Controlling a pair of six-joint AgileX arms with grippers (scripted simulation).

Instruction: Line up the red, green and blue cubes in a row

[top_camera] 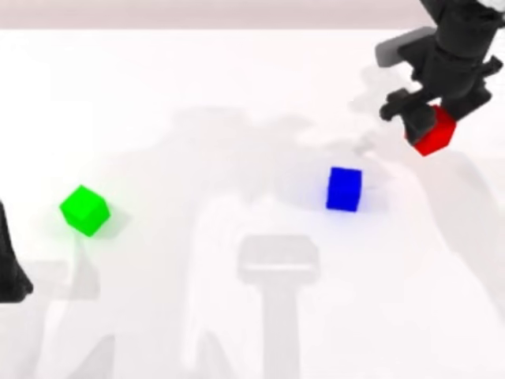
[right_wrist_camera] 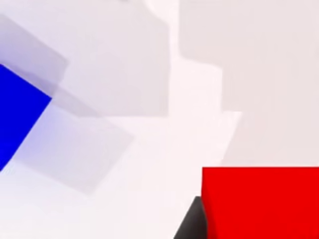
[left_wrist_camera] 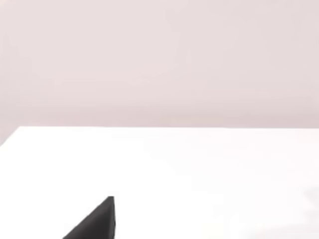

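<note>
The red cube (top_camera: 434, 133) is at the table's far right, and my right gripper (top_camera: 426, 118) is shut on it from above. In the right wrist view the red cube (right_wrist_camera: 259, 201) fills one corner, with a black fingertip (right_wrist_camera: 192, 226) pressed against its side. The blue cube (top_camera: 344, 189) rests on the table to the left of the red one, a little nearer the front, and also shows at the edge of the right wrist view (right_wrist_camera: 17, 112). The green cube (top_camera: 84, 209) lies alone at the left. My left arm (top_camera: 11, 268) is parked at the left edge, gripper open, one fingertip (left_wrist_camera: 99, 221) showing.
The white table (top_camera: 237, 95) has a far edge along the top of the top view. Grey shadows of the arms fall across its middle and front. The gap between the green and blue cubes is wide.
</note>
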